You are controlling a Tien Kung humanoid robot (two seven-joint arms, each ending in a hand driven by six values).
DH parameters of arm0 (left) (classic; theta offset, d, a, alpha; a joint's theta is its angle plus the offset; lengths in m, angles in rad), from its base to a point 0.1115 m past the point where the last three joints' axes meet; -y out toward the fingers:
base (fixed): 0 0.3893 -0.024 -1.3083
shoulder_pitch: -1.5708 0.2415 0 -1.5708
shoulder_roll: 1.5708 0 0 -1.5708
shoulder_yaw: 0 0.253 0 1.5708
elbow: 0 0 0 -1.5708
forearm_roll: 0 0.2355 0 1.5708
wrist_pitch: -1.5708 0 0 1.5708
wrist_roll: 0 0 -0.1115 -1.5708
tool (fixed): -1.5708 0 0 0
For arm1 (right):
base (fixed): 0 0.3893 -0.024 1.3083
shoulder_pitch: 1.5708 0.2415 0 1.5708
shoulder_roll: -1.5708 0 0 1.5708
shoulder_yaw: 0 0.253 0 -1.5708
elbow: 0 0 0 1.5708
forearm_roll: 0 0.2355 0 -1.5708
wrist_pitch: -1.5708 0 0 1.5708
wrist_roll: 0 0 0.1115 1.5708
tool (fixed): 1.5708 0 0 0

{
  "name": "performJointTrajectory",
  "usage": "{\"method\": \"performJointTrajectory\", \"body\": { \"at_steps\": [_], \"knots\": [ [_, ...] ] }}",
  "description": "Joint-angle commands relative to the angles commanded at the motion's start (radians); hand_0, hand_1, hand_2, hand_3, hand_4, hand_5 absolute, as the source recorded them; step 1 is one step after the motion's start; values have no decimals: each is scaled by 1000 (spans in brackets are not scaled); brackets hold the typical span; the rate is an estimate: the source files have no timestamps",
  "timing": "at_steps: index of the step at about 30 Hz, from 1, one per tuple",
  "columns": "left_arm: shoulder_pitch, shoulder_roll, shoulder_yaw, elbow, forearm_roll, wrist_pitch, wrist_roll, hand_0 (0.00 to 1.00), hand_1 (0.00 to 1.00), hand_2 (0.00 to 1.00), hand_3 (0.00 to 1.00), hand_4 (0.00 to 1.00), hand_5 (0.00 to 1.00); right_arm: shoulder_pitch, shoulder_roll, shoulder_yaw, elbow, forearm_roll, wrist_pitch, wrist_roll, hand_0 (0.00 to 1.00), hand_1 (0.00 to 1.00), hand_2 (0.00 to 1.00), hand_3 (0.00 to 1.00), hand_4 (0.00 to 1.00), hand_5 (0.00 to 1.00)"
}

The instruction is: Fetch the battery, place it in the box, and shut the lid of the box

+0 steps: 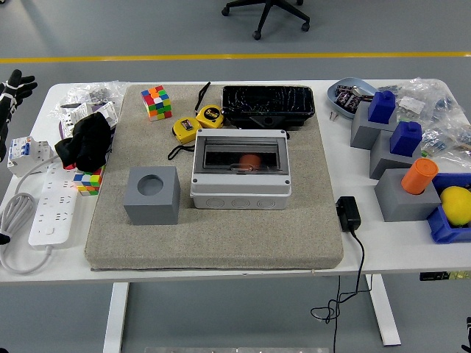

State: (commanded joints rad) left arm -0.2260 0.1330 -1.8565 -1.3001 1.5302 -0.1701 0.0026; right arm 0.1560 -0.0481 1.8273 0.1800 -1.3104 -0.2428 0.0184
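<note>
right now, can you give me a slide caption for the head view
Grey box with its clear lid closed over an orange object, centred on the mat; left hand rests at the table's far left edge.

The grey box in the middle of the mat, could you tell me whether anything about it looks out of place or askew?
Nothing stands out. The box sits square on the mat, its clear lid is down flat, and an orange object shows through it inside. The left hand is off at the table's far left edge.

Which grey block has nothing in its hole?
The grey block on the mat, left of the box; the three at right hold blue or orange pieces.
</note>
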Motion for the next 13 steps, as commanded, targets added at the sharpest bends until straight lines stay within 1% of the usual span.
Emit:
{"method": "performJointTrajectory", "body": {
  "at_steps": [13],
  "knots": [
    [-2,0,1,1,-2,0,0,960,894,822,781,998,998,1,1,3,0,-1,2,2,832,823,774,808,998,998]
  ]
}}
